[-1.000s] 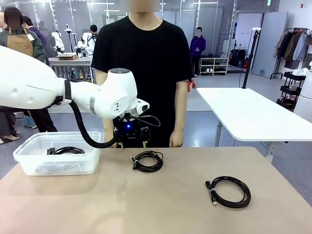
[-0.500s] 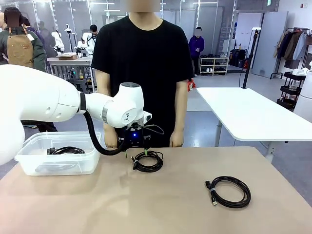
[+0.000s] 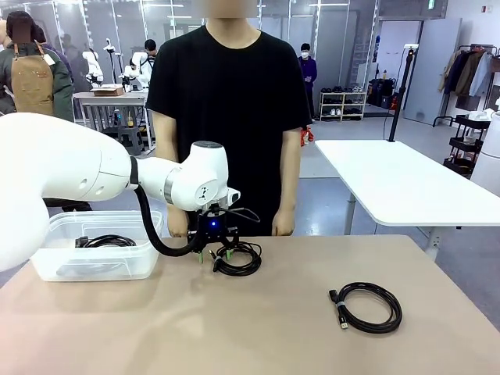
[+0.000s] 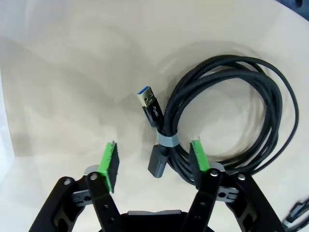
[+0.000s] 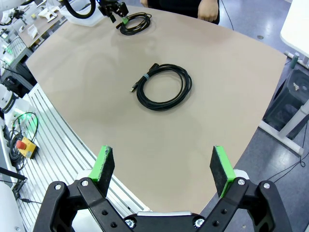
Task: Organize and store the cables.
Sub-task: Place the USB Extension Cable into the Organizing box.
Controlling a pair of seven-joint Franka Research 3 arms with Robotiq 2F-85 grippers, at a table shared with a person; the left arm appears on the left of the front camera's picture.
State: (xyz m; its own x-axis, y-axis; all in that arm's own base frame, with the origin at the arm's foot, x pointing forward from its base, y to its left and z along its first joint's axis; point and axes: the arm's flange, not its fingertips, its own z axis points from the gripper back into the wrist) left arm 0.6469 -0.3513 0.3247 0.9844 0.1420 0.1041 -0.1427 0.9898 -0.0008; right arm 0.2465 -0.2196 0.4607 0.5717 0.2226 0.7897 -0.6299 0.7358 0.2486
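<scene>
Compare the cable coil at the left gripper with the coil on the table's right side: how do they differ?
The far coil has its tied section between the open left gripper's fingers; the right-side coil lies untouched. The far coil sits by the far edge of the table, in front of the person; the right-side coil lies nearer the robot's side. Both are black, wound round and lying flat on the table.

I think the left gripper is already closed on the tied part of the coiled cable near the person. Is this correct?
Not quite. The left gripper is at the tied part of the coiled cable, but it is open: in the left wrist view its green pads stand apart, one on each side of the grey tie.
</scene>
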